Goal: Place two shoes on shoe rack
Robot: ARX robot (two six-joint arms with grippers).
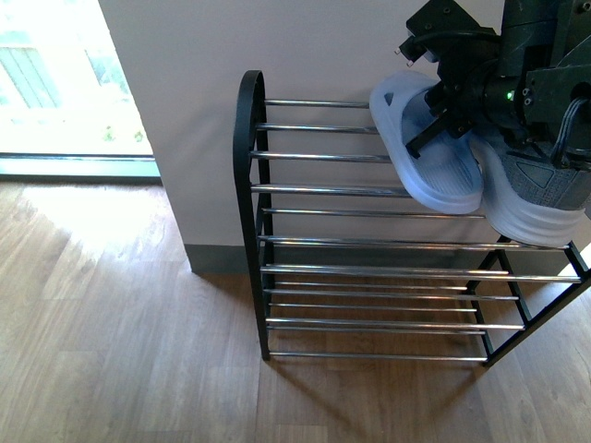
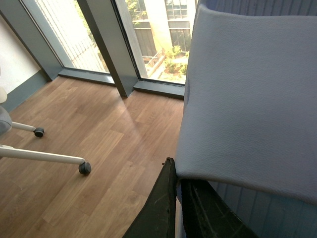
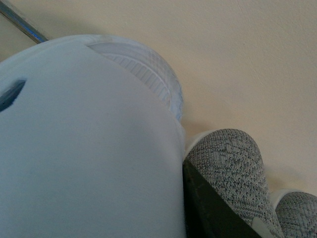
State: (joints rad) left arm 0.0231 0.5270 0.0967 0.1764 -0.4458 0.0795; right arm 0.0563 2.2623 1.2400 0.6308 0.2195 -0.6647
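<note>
The shoe rack (image 1: 369,268), a black-framed stand with chrome rods for shelves, sits against the pale wall (image 1: 305,46) on the wooden floor (image 1: 120,323), filling the front view from centre out toward 3 o'clock. At about 2 o'clock in that view a pale-blue slide (image 1: 434,166) hangs tilted over the rack's upper rods, heel pointing down, with a dark arm (image 1: 499,65) pressed against it from above; just beside it toward 3 o'clock a grey knit sneaker (image 1: 545,194) with a white sole rests at the top tier. The left wrist view shows the slide's strap filling the right part of the frame, with a dark finger (image 2: 158,208) against its edge, so the left fingers appear closed on the slide. In the right wrist view a slide (image 3: 89,148) blocks most of the frame, with a grey knit sneaker toe (image 3: 228,163) beside it; whether the right fingers are wide or narrow I cannot tell.
</note>
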